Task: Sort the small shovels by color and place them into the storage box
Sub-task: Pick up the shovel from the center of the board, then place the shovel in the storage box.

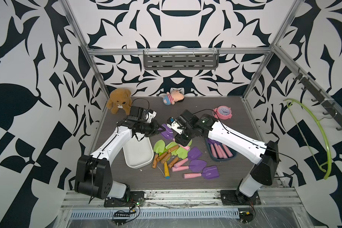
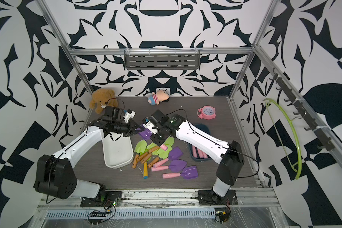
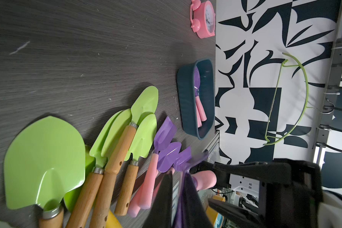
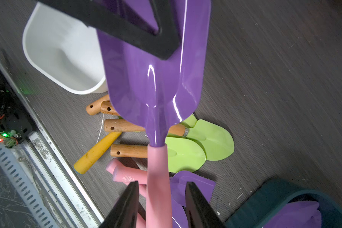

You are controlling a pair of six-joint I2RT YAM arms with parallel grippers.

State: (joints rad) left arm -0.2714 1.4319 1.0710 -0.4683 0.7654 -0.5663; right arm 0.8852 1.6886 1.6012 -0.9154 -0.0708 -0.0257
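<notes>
left fingers [image 4: 138, 33]: pinched on the blade of a purple shovel [image 4: 156, 79], which is held above the tabletop [image 1: 186, 181] between the two arms.
right fingers [image 4: 195, 201]: spread either side of that shovel's pink handle, a small gap on each side.
green shovels [image 1: 166, 152]: heaped on the tabletop just beside the white box [image 1: 136, 152].
loose purple shovels [image 1: 197, 163]: three, beside the green heap.
dark box [image 3: 186, 98]: holds more purple ones, under the right arm.
</notes>
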